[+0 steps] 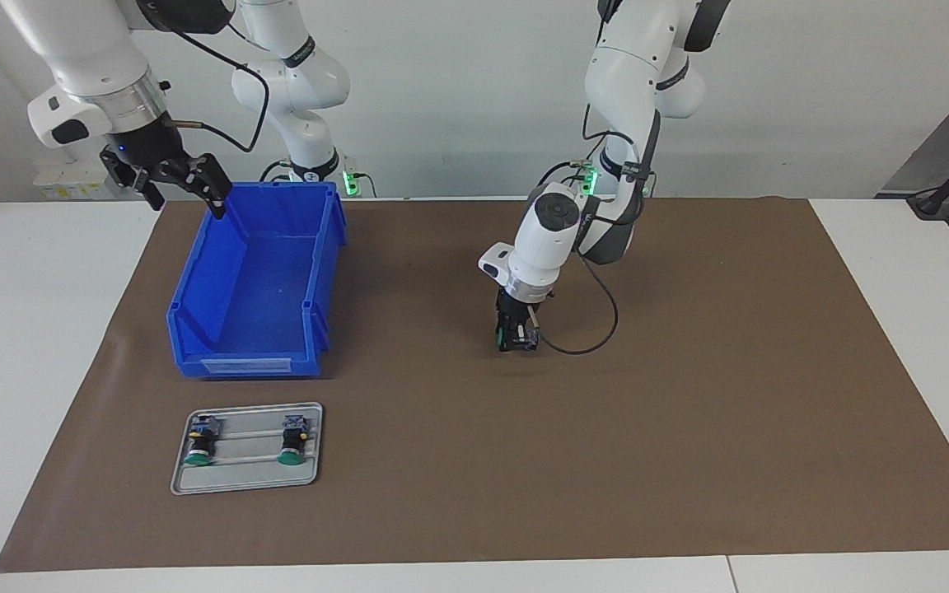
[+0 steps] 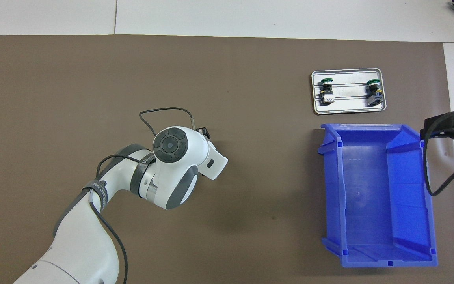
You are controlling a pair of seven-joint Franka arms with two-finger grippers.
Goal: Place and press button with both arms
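My left gripper (image 1: 517, 339) is down at the brown mat's middle, shut on a button (image 1: 502, 335) whose green cap shows beside the fingers. In the overhead view the left arm's wrist (image 2: 170, 146) hides this gripper and its button. Two more green-capped buttons (image 1: 198, 441) (image 1: 293, 439) lie on a small grey tray (image 1: 248, 479). They also show in the overhead view (image 2: 326, 90) (image 2: 373, 91). My right gripper (image 1: 184, 191) is open and empty, up over the blue bin's rim at the end nearest the tray, and it waits there. It shows at the overhead view's edge (image 2: 453, 127).
An empty blue bin (image 1: 194, 329) (image 2: 331, 189) stands on the mat toward the right arm's end, with the tray (image 2: 348, 110) just farther from the robots than it. A black cable (image 1: 598, 329) loops from the left wrist over the mat.
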